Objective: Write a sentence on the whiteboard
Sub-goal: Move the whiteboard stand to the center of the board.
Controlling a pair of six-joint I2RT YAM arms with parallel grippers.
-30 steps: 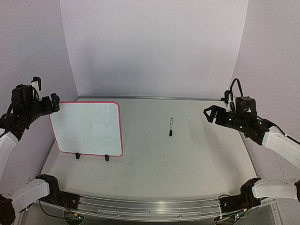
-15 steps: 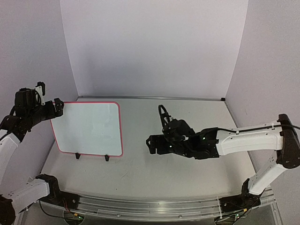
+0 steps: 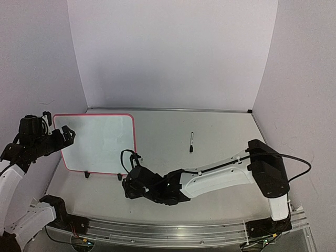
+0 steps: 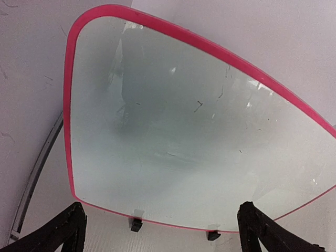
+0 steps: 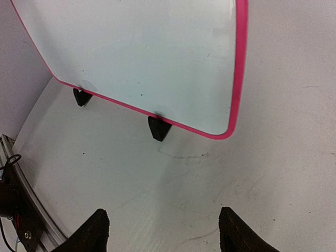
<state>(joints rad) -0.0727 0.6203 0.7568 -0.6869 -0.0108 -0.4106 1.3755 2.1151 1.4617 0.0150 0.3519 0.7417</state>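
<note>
The whiteboard (image 3: 100, 143) stands at the left of the table on two black feet, its rim pink-red. No sentence shows on it; its face (image 4: 178, 131) is bare apart from faint specks. My left gripper (image 3: 61, 132) hangs open at the board's upper left corner, and in its wrist view the gripper (image 4: 163, 236) frames the board's lower edge. My right gripper (image 3: 127, 188) reaches across low in front of the board's right foot (image 5: 159, 128). The right gripper (image 5: 164, 233) is open over bare table, nothing between its fingers.
A black marker (image 3: 191, 142) lies alone on the table to the right of the board, far from both grippers. The right arm (image 3: 220, 178) stretches across the near half of the table. A metal rail (image 3: 168, 231) runs along the front edge.
The right arm swung from the far right across the table to the board's lower right corner, and its jaws narrowed a little. The left gripper dropped toward the board's left edge.
</note>
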